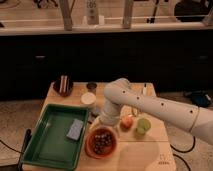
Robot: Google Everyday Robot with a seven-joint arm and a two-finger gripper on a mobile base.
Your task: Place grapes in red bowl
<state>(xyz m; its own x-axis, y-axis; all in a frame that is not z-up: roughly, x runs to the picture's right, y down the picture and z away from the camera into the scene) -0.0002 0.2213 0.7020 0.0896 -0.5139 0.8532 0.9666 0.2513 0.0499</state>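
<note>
I saw the grapes [102, 141] lying in the red bowl [88, 146] on the tabletop [145, 155]. The gripper [104, 120] hung just behind the bowl, near an orange fruit [127, 121].

1. A light wooden table [146, 153] carries everything.
2. Near left: a green tray [47, 143], with the red bowl [88, 145] just right of it.
3. Right of the bowl: an orange-peach fruit [127, 122] and a pale green round item [143, 125].
4. Far side: a brown bowl [63, 87], a small dark cup [91, 86] and a white cup [88, 98].
5. The gripper [103, 125] hangs at the red bowl's far rim.
</note>
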